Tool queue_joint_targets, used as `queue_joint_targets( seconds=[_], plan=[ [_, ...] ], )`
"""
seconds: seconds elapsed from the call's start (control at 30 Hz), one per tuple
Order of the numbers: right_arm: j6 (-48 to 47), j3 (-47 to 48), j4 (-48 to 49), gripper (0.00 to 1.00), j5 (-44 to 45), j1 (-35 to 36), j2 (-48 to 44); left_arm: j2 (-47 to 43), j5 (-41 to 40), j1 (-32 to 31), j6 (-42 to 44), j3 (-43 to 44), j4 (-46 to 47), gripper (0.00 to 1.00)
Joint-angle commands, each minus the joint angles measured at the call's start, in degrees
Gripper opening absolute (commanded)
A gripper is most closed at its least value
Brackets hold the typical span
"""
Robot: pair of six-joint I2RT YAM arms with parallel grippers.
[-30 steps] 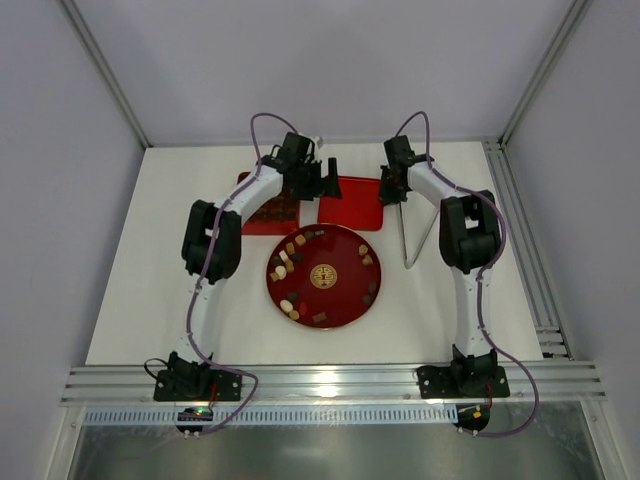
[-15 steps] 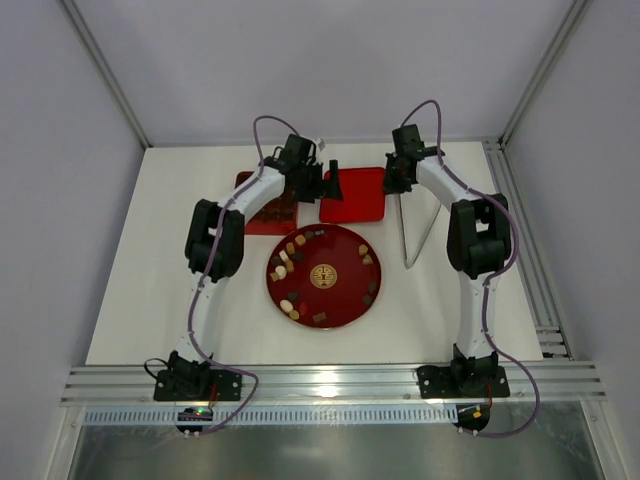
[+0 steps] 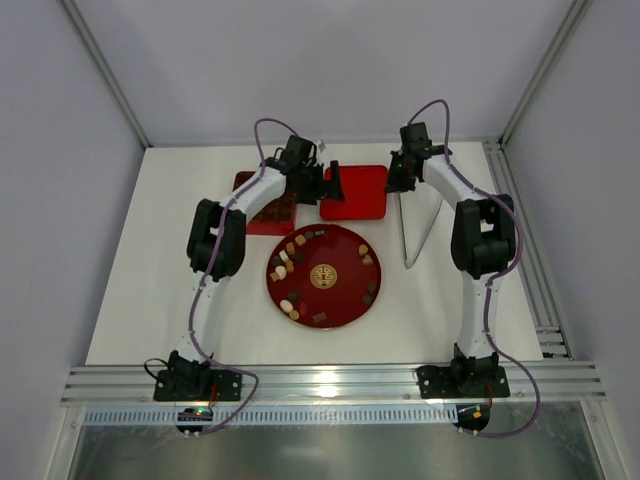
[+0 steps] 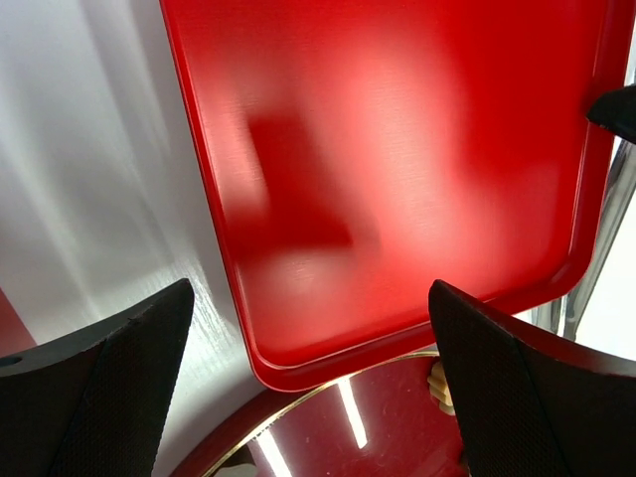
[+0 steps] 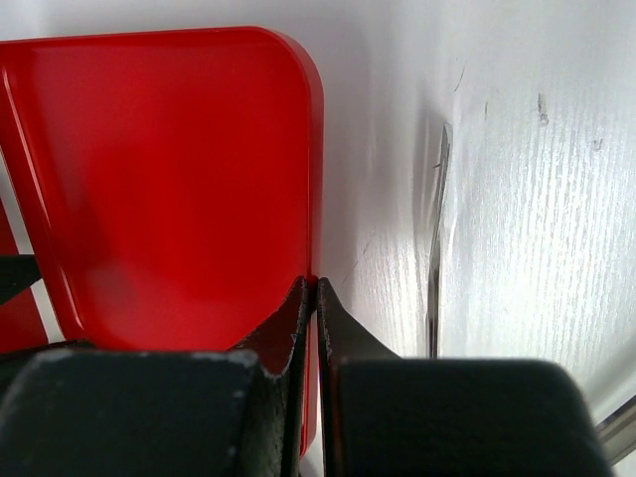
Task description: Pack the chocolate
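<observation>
The chocolate (image 3: 288,256), several small brown, tan and cream pieces, lies scattered on a round red plate (image 3: 340,300) with a gold emblem. Behind the plate on the left stands the red grid box (image 3: 270,212), its cells looking dark. A flat red lid (image 3: 355,192) lies to the right of the box. My right gripper (image 3: 398,182) is shut on the lid's right rim (image 5: 316,199), its fingertips (image 5: 303,298) pinching it. My left gripper (image 4: 310,298) hangs open at the lid's (image 4: 397,179) left edge, holding nothing. One cream piece (image 4: 437,383) peeks beside its right finger.
Metal tongs (image 3: 415,235) lie on the white table to the right of the plate, close to my right arm; in the right wrist view their edge (image 5: 437,238) shows. An aluminium rail (image 3: 515,240) runs along the table's right side.
My right gripper has lifted the red lid a little. The left gripper has hardly moved.
</observation>
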Motion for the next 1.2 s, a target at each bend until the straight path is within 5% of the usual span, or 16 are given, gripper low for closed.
queue_joint_targets(
  seconds=[0.0,0.47,0.67,1.0,1.17],
  plan=[
    [1.73,0.08,2.38,0.04,-3.63,-1.14,-6.12,0.35,2.48,-0.06,-0.77,2.77,1.44,0.98],
    [3.66,-3.7,4.93,0.04,-7.94,-2.19,-9.28,-1.4,8.8,-0.06,-6.73,2.86,5.65,0.86],
    [4.19,-5.46,5.45,0.04,-7.86,-2.11,-11.57,-4.82,13.12,0.03,-11.75,0.05,10.65,0.63],
    [2.96,-11.52,6.25,0.04,-5.23,0.96,-18.77,-11.86,17.87,-0.06,-18.52,-7.86,16.12,0.0],
    [2.26,-14.07,5.81,0.06,-1.89,2.81,-23.34,-15.29,19.36,0.03,-19.49,-11.28,16.38,0.0]
  ],
)
